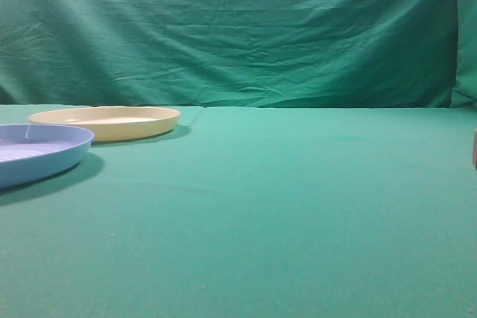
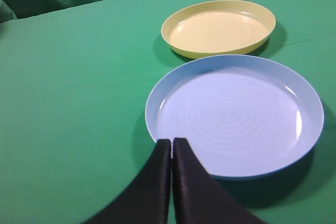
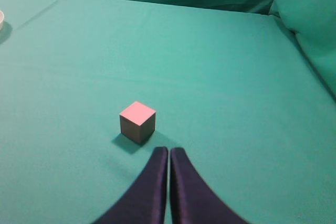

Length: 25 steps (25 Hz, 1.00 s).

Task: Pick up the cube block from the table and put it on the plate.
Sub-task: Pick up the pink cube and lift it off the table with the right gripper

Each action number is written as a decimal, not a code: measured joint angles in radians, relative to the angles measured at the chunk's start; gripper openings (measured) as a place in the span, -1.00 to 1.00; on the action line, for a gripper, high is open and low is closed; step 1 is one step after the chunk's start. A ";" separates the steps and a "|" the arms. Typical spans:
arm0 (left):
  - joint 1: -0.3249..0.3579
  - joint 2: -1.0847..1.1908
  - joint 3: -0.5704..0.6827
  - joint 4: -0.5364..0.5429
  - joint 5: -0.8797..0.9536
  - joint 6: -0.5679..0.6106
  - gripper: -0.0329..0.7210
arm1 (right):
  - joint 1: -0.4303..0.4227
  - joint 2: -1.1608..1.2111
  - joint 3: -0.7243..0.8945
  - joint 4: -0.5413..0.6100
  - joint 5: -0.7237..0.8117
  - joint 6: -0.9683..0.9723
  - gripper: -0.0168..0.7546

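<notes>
Right tool (image 3: 168,151) clenched, fingertips pressed together, nothing between them. It hovers low above the table (image 3: 236,77). Cube block (image 3: 137,121) sits on the green cloth just ahead of the tool and slightly to the left in the right wrist view, apart from the tips, no contact. Cube is turned so a corner edge faces the camera; no long axis, faces look equal.

Left tool (image 2: 172,142) also clenched and empty, tips at the near rim of a light blue plate (image 2: 310,129). Pale yellow plate (image 2: 220,29) lies just beyond the blue one, rims close but apart, empty.

Exterior view: only a sliver of the cube shows at the far right edge; yellow plate and blue plate are far left, well apart from it. No arm visible there.

Judgement: right arm is clearly nearer the cube, so it should make the pick. It must open first, shift a little left and forward, and turn to meet flat faces. Carry then runs across the table toward the plate on the left side.
</notes>
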 joint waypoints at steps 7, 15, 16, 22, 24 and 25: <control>0.000 0.000 0.000 0.000 0.000 0.000 -0.91 | 0.000 0.000 0.000 0.000 0.000 0.000 -0.96; 0.000 0.000 0.000 0.000 0.000 0.000 -0.91 | 0.000 0.000 0.000 0.000 0.000 0.000 -0.96; 0.000 0.000 0.000 0.000 0.000 0.000 -0.91 | 0.000 0.000 0.000 0.000 0.000 0.000 -0.96; 0.000 0.000 0.000 0.000 0.000 0.000 -0.91 | 0.000 0.000 0.000 -0.023 -0.004 -0.008 -0.96; 0.000 0.000 0.000 0.000 0.000 0.000 -0.91 | 0.000 0.000 0.000 -0.037 -0.038 -0.017 -0.96; 0.000 0.000 0.000 0.000 0.000 0.000 -0.91 | 0.000 0.000 0.000 -0.021 -0.072 -0.017 -0.96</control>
